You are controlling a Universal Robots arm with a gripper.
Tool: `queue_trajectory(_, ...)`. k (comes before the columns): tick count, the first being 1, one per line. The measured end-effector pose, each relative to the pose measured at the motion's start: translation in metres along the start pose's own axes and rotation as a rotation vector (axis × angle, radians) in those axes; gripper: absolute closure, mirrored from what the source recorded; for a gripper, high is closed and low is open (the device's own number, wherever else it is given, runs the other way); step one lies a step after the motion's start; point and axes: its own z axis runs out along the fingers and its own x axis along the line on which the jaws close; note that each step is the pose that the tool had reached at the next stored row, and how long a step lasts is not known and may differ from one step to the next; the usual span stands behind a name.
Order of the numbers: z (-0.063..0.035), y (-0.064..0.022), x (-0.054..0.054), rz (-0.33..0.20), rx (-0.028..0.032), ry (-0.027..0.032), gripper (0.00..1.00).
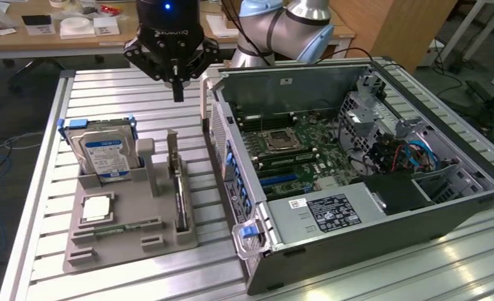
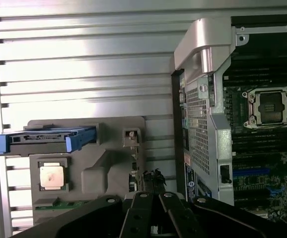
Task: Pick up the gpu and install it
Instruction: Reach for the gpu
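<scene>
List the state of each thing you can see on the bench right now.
gripper, shut, empty, hovering above the table.
gpu, standing on edge in the grey holder, untouched.
hard drive, upright in the holder.
processor, lying flat in the holder.
computer case, side open, motherboard exposed.

arm [image 1: 284, 28]: ours stands behind the case [image 1: 381, 241], bent over its far wall | wrist: we point it straight down | gripper [image 1: 178, 97]: we hang it just off the case's far corner, on the exterior view's left | fingers [image 1: 177, 84]: pressed together, holding nothing
</scene>
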Motion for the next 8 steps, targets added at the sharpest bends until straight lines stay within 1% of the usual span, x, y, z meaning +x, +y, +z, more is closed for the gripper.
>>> queue_trajectory(8, -0.0001, -0.0002, 0.0029, 0.0, 0.0001, 0.0001, 0.89)
